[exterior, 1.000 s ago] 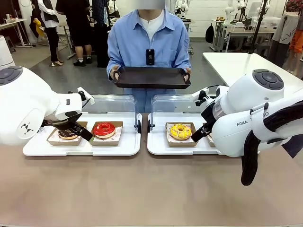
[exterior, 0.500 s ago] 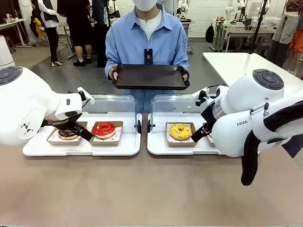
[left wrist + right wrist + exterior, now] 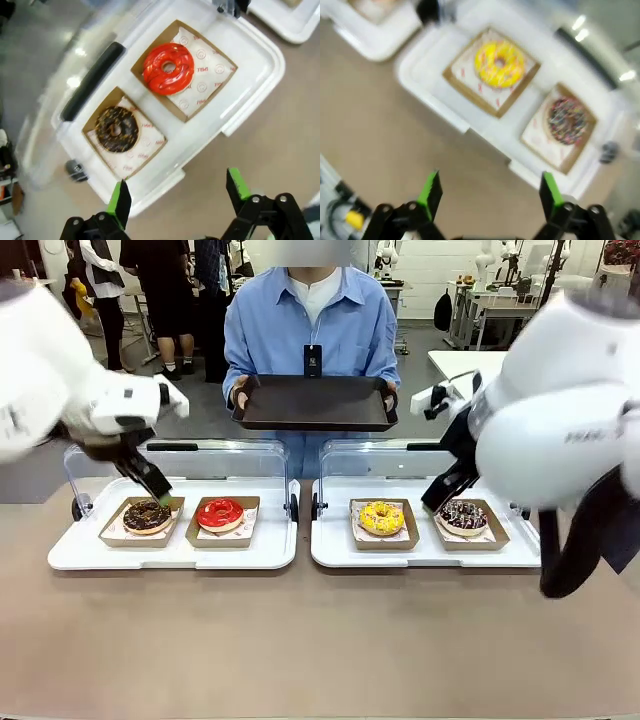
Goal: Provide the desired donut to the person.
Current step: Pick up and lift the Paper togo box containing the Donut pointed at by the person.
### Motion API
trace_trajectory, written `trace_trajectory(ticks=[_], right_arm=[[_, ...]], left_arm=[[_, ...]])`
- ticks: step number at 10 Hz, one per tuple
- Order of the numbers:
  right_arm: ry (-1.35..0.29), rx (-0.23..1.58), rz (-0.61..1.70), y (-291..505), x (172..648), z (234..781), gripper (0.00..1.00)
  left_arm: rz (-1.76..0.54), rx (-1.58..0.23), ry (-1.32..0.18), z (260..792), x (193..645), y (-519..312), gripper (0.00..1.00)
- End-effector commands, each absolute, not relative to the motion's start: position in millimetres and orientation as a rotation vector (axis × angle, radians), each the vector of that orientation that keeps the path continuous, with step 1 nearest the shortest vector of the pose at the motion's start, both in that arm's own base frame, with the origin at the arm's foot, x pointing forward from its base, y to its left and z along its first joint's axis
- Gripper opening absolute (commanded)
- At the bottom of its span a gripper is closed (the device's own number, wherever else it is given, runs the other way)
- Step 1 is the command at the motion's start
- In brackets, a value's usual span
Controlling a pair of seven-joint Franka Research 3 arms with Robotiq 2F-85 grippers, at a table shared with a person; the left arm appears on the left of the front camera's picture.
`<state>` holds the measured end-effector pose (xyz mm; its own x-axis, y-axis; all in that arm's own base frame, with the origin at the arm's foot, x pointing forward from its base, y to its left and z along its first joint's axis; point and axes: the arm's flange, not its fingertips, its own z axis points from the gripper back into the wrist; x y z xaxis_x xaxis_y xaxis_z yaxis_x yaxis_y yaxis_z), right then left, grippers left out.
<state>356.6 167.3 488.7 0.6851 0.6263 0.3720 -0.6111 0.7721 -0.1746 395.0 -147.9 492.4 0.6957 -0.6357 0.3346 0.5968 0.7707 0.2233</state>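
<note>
Red donut (image 3: 168, 68) lies untouched beyond the open left pincer (image 3: 176, 184).

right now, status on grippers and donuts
Left gripper open, empty. Right gripper open, empty. Four donuts untouched, lids up. Person holds out black tray.

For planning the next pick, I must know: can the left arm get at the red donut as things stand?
Probably yes. The left gripper hangs open above the white tray, the clear lid stands folded back, and nothing lies over the red donut; the chocolate donut beside it sits apart.
</note>
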Motion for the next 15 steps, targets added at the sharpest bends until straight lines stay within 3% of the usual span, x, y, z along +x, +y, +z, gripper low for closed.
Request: trace_trajectory(ticks=[1,4,5,8,10,12,15], right_arm=[[-0.297,-0.059,0.694,171.4,363.3,537.0,1.00],[-0.309,-0.115,0.713,169.9,348.2,584.6,1.00],[-0.290,-0.052,0.696,168.6,346.0,567.1,1.00],[-0.289,-0.058,0.700,170.1,345.1,581.3,1.00],[-0.330,0.364,0.819,115.2,359.9,569.0,1.00],[-0.370,0.700,0.916,53.3,373.9,565.2,1.00],[-0.449,0.936,1.058,-27.3,386.1,545.6,1.00]], left_arm=[[-0.712,0.104,-0.354,547.8,412.3,-152.2,1.00],[-0.629,0.136,-0.458,600.5,400.6,-146.6,1.00],[-0.674,0.111,-0.386,584.7,400.9,-149.4,1.00],[-0.662,0.114,-0.407,597.6,402.4,-148.1,1.00],[-0.745,-0.193,-0.303,582.2,416.6,-113.5,1.00],[-0.823,-0.449,-0.318,585.6,426.7,-78.4,1.00],[-0.859,-0.713,-0.363,580.8,433.3,-18.5,1.00]])
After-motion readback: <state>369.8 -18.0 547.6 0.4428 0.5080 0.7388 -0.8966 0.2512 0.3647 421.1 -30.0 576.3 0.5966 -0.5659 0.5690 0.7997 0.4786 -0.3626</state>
